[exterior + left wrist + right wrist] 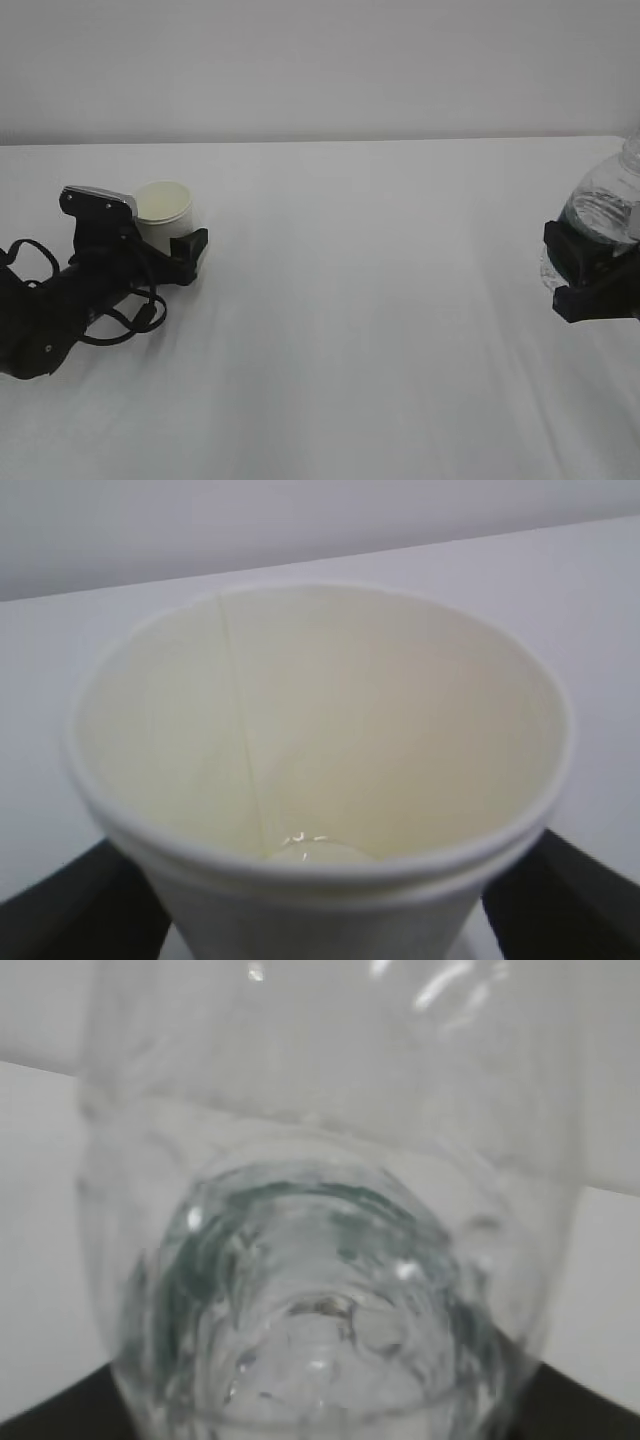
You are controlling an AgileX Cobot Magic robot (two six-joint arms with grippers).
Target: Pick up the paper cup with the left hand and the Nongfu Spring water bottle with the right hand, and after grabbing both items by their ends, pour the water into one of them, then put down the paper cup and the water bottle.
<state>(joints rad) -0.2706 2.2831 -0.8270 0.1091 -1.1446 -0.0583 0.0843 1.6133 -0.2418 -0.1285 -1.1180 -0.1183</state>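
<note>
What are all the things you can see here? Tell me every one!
paper cup: one, white with a pale cream inside, upright on the left side of the table, between the left gripper's fingers; a little clear liquid glints at its bottom in the left wrist view.
water bottle: one, clear plastic with water inside, at the right edge of the picture, partly cut off.
table: one, white, under everything.
wall: one, pale grey, behind the table.
left gripper: one, black with looping cables and a silver box, fingers on either side of the cup.
right gripper: one, black, clamped around the bottle's lower part.
</note>
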